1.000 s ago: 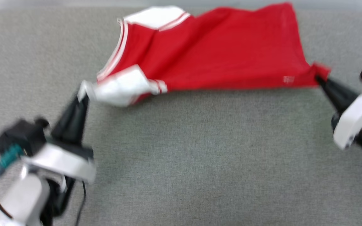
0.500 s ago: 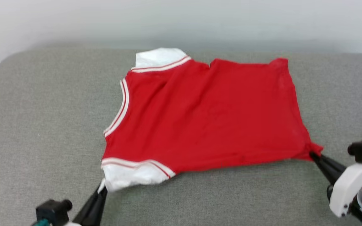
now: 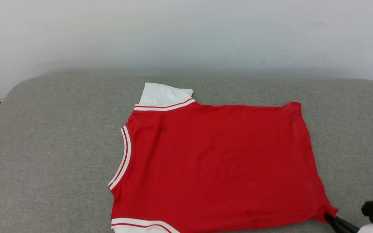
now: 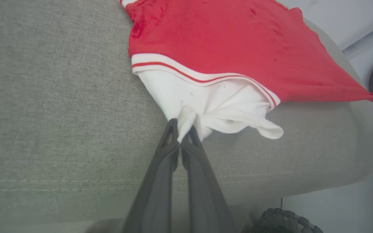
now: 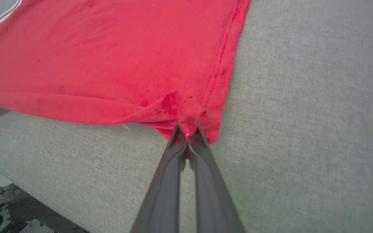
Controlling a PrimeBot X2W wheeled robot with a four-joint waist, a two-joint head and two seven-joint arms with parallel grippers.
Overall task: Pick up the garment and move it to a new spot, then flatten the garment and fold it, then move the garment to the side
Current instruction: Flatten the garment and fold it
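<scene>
Item: the garment [image 3: 215, 165], red T-shirt, lettering not visible, spread nearly flat on a grey upholstered cushion [image 3: 50, 145]. Long axis runs left to right: collar and white sleeves to the robot's left, hem to its right. The cloth lies forward of both pincers. Left pincer [image 4: 181, 127]: clamped on the near white sleeve [image 4: 206, 103]. Right pincer [image 5: 188, 129]: clamped on the near hem corner. The near edge is drawn taut between them, close to the cushion's front edge. Surroundings: pale wall [image 3: 186, 32] behind. Judged unobstructed for flattening and folding.
</scene>
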